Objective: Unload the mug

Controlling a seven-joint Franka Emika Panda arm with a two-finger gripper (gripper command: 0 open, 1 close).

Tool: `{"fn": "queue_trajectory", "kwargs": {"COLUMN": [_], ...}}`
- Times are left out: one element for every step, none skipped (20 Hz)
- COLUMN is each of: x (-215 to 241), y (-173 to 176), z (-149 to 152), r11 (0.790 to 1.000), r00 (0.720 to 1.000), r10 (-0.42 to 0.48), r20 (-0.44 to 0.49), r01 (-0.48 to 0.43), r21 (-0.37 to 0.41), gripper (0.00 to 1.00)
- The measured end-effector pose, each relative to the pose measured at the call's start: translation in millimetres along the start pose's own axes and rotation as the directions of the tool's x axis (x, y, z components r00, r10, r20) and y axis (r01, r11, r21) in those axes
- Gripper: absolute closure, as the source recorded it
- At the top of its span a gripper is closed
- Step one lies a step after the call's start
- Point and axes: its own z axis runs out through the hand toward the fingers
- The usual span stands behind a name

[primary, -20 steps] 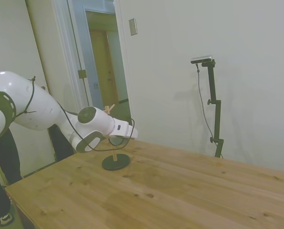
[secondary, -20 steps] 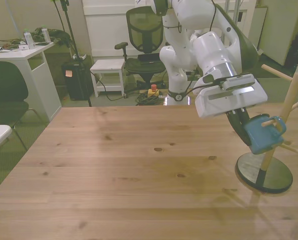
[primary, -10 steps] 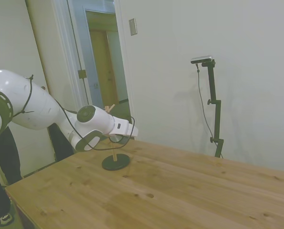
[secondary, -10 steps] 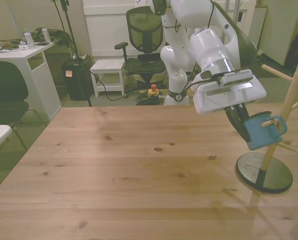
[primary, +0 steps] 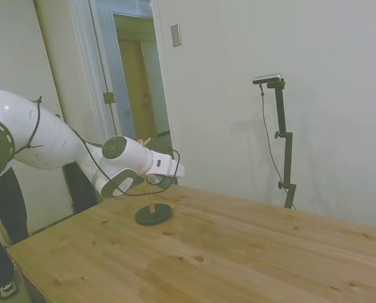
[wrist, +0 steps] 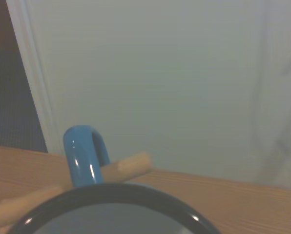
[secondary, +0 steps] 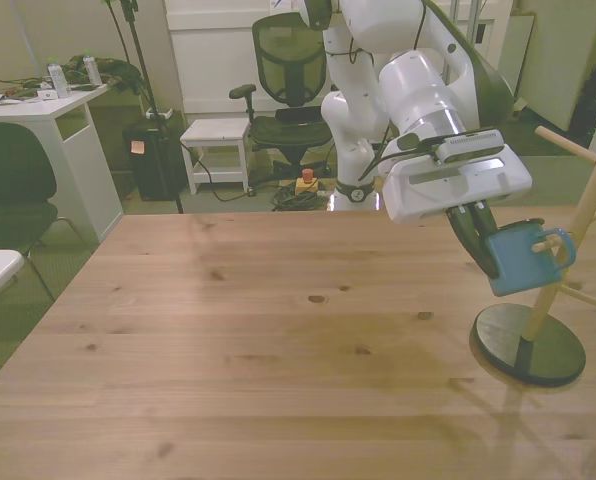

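In the front view the light-blue mug (secondary: 523,260) hangs tilted by its handle on a lower peg of the wooden peg stand (secondary: 570,235), above the stand's round black base (secondary: 528,345). My gripper (secondary: 491,262) comes in from the front view's left and is shut on the mug's wall. The wrist view looks into the mug's dark rim (wrist: 111,195), with the blue handle (wrist: 82,156) looped over the peg (wrist: 128,165). From the side, my gripper (primary: 158,182) sits well above the stand's base (primary: 153,214), and the mug shows partly below it.
The stand is at the table's edge on the front view's right. The wooden table (secondary: 258,340) stretches wide toward the front view's left. An office chair (secondary: 288,70), a small white table (secondary: 216,135) and a desk (secondary: 48,105) stand beyond the table.
My gripper and the mug have risen slightly along the peg. The stand's pole top has shifted a little toward the front view's right.
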Motion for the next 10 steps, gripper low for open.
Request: {"fn": "queue_trajectory", "kwargs": {"x": [3,5,7,9,11,13,14,16,17,18], "y": [0,-1,-1,-2,-2,-2,-2,-2,-2,-3], "z": [-1,-1,-2,-3,-3,-3,-4,-4,-4,-5], "r11": [1.000,1.000,1.000,1.000,1.000,1.000,1.000,1.000,1.000,1.000], "r00": [1.000,1.000,1.000,1.000,1.000,1.000,1.000,1.000,0.999,0.999], "r10": [0.001,0.002,0.003,0.004,0.005,0.005,0.006,0.007,0.007,0.008], "r20": [-0.005,-0.010,-0.014,-0.018,-0.021,-0.024,-0.027,-0.030,-0.032,-0.035], "r01": [-0.001,-0.002,-0.003,-0.004,-0.005,-0.005,-0.006,-0.007,-0.007,-0.007], "r21": [0.001,0.003,0.004,0.006,0.006,0.007,0.007,0.007,0.008,0.009], "gripper": [1.00,1.00,1.00,1.00,1.00,1.00,1.00,1.00,1.00,1.00]}}
